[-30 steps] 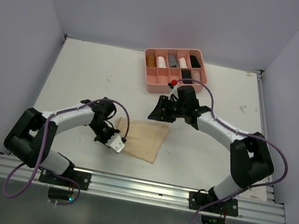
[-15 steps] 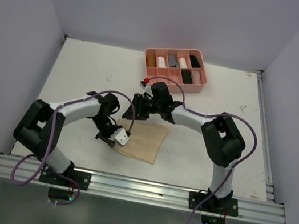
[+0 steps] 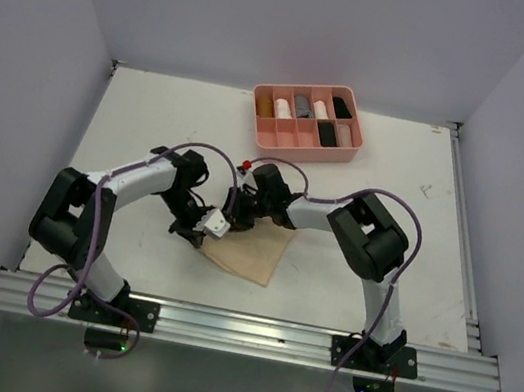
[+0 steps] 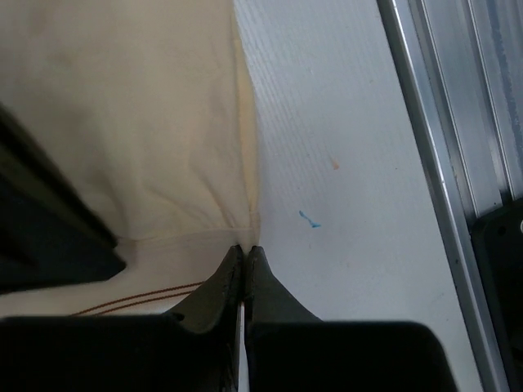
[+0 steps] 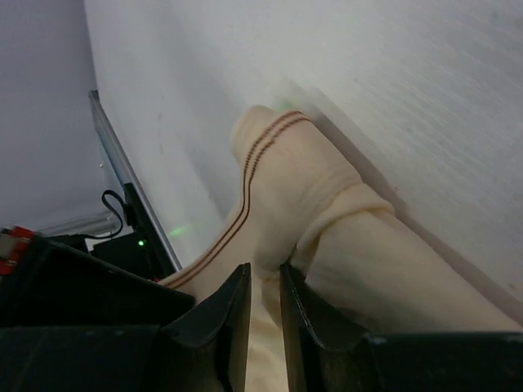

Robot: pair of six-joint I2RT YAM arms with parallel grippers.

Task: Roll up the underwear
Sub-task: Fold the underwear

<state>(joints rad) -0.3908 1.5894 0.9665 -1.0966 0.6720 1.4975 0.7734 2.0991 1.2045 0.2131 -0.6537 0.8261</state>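
While limp, underwear inside right pincer

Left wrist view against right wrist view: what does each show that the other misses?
Only the left wrist view: the left gripper shut on the hem of the pale tan cloth garment, a small blue mark and the metal rail. Only the right wrist view: the right gripper astride the garment's curled end, a green light. Both: the garment's brown double stripe and the white table.
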